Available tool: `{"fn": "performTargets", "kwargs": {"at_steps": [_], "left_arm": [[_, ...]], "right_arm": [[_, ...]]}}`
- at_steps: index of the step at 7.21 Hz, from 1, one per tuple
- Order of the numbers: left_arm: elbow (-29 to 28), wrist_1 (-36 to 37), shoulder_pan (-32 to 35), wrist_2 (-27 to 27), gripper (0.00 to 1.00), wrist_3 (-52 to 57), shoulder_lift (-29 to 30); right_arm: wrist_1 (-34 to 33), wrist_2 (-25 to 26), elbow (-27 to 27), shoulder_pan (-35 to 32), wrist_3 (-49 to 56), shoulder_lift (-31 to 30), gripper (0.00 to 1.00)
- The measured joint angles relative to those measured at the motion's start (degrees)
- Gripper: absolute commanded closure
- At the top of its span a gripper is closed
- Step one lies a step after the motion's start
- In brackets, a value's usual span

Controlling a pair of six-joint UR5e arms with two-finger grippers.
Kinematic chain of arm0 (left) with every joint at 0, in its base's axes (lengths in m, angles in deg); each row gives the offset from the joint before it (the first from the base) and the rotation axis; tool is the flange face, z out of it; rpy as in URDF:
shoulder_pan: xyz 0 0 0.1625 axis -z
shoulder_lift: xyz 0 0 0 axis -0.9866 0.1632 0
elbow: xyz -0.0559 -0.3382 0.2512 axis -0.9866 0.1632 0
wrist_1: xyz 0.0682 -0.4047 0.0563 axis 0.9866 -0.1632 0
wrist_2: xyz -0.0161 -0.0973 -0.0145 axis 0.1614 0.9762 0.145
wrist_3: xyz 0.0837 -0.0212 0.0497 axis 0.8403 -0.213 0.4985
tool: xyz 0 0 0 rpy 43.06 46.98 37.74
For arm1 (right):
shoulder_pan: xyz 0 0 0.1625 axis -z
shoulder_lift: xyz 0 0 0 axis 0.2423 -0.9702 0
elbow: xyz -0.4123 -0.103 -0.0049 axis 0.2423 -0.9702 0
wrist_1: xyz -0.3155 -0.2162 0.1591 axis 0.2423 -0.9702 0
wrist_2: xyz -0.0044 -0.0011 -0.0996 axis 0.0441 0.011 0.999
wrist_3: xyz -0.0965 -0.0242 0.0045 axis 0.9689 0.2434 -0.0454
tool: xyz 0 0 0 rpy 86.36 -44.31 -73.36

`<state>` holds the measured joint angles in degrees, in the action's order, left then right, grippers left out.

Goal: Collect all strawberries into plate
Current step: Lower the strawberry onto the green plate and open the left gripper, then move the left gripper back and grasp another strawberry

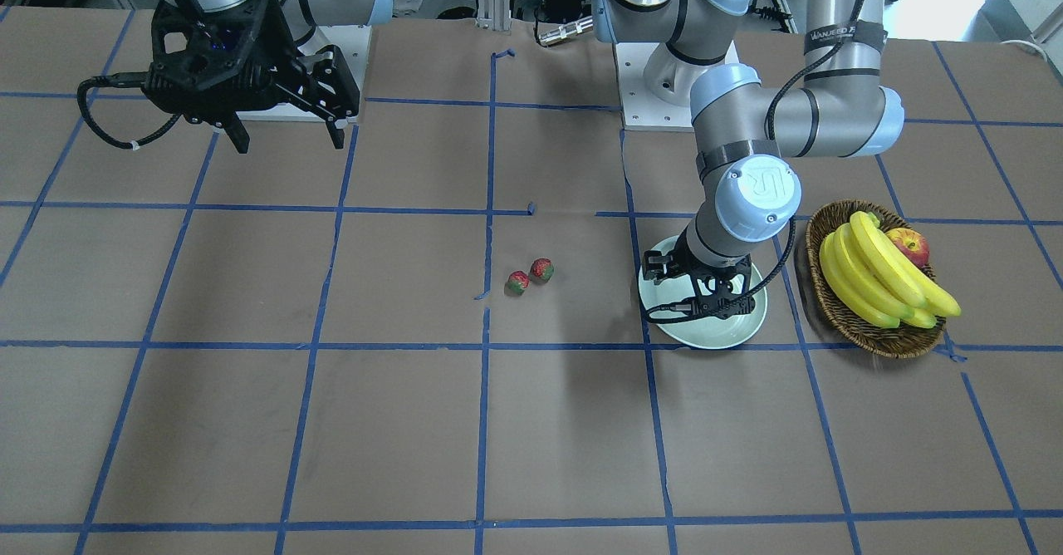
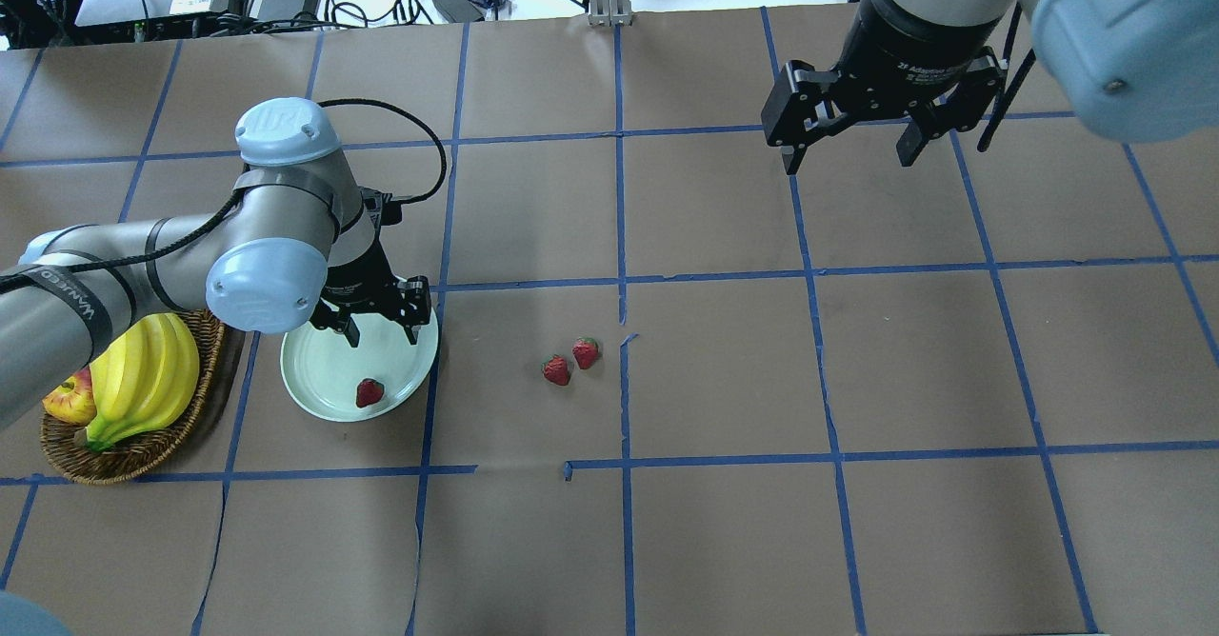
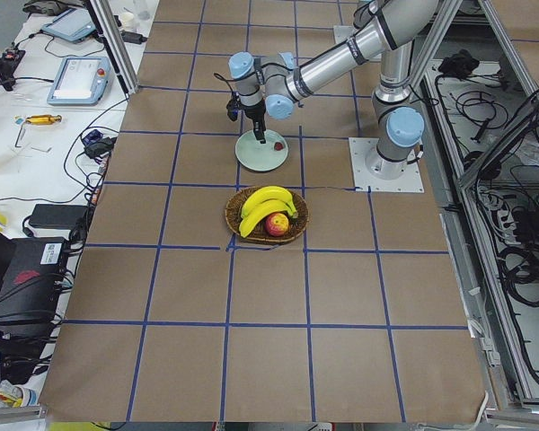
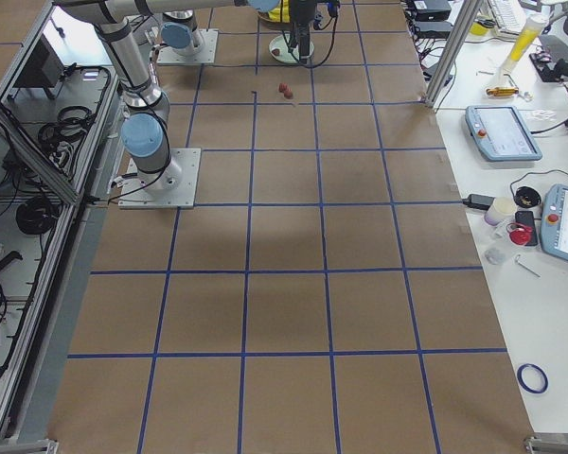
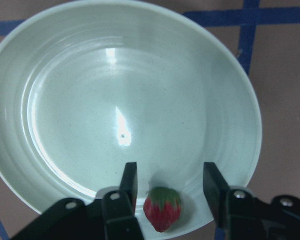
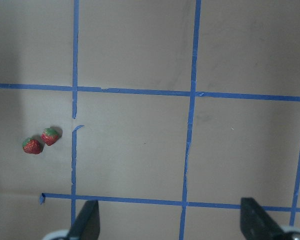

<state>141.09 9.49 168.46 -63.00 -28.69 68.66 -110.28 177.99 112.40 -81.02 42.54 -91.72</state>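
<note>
One strawberry (image 2: 369, 392) lies near the rim of the pale mint plate (image 2: 314, 379). My left gripper (image 2: 381, 331) hovers open just above the plate. In the left wrist view that strawberry (image 5: 162, 208) rests on the plate (image 5: 140, 90) between my fingers (image 5: 130, 185), with a gap on each side. Two more strawberries (image 2: 556, 370) (image 2: 586, 352) lie side by side on the table to the plate's right, near the middle. My right gripper (image 2: 848, 160) is open and empty, high above the far right part of the table. Its wrist view shows both loose strawberries (image 6: 32, 145) (image 6: 50, 136).
A brown wicker basket (image 2: 143, 455) with bananas (image 2: 143, 379) and a red-yellow apple (image 2: 67, 403) stands just left of the plate, under my left arm. The table is brown paper with a blue tape grid.
</note>
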Motion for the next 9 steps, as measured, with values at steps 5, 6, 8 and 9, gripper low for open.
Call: {"fn": "performTargets", "kwargs": {"at_steps": [5,6,8,9], "left_arm": [[-1.2,5.0,13.2,8.0,0.0,-63.8,0.7],[-0.9,6.2,14.6,8.8,0.0,-72.2,1.2],[0.7,9.8,17.0,9.0,0.0,-81.7,2.3],[2.4,12.8,17.6,8.9,0.03,-83.8,3.2]], "right_arm": [[0.0,0.0,0.0,0.0,0.0,0.0,0.0],[-0.1,0.0,0.0,0.0,0.0,0.0,0.0],[-0.1,0.0,0.0,0.0,0.0,0.0,0.0],[-0.1,-0.1,0.0,0.0,0.0,0.0,0.0]]}}
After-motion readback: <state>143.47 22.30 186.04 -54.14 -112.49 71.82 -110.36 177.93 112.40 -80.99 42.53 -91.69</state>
